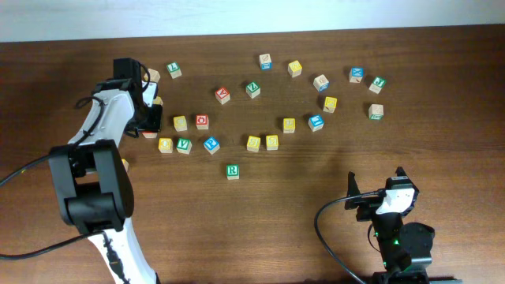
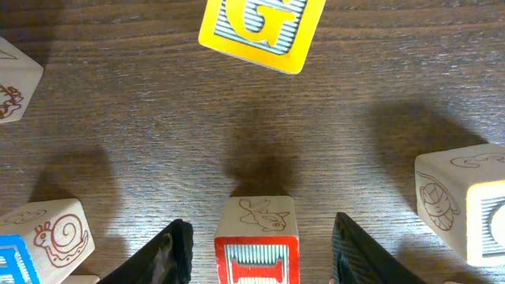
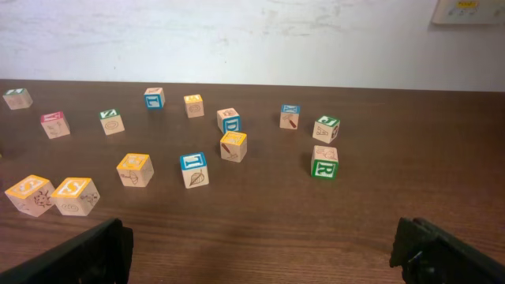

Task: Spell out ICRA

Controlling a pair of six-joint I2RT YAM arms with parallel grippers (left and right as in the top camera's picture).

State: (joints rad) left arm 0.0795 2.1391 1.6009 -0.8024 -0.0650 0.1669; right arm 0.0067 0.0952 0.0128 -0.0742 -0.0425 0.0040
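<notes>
Red-faced wooden "I" cube (image 2: 256, 241) sitting on brown wooden desk (image 2: 158, 118) between left jaws, gaps showing either side, not gripped; right jaws gaping wide, holding nothing.

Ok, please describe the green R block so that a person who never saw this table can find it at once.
On the dark wooden table, small letter blocks lie scattered across the far half. One block, the R block, stands apart from them, toward the robot's side of the table. Its top is green with a white R, and no other block sits beside it.
</notes>
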